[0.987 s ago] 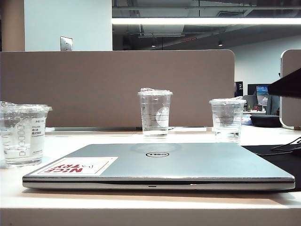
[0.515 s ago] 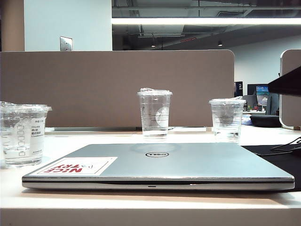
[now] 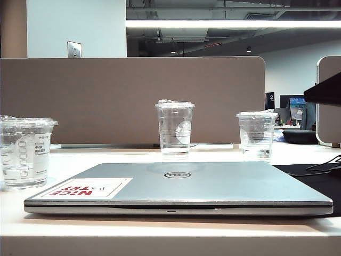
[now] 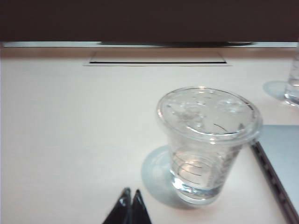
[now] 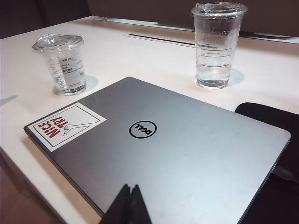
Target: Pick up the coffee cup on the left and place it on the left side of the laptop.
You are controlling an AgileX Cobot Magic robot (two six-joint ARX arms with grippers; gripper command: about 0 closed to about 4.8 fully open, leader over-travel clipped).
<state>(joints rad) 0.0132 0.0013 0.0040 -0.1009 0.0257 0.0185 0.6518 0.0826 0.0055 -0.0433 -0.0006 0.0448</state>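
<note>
The coffee cup (image 3: 25, 154), short, clear and lidded with a white label and a column of checkboxes, stands upright on the desk to the left of the laptop (image 3: 202, 184). The laptop is shut, silver-grey, with a red "NICE TRY" sticker. In the left wrist view my left gripper (image 4: 131, 191) is shut and empty, hanging over bare desk just beside the coffee cup (image 4: 208, 144), apart from it; the laptop's edge (image 4: 282, 154) shows beyond. My right gripper (image 5: 130, 186) is shut and empty above the laptop lid (image 5: 163, 154), with the coffee cup (image 5: 63, 63) farther off.
A taller clear cup (image 3: 175, 128) stands behind the laptop and a short clear cup (image 3: 257, 136) at the back right. A black pad (image 5: 271, 121) lies under the laptop's right end. A beige partition (image 3: 133, 96) closes the back; a cable slot (image 4: 156, 58) runs in the desk.
</note>
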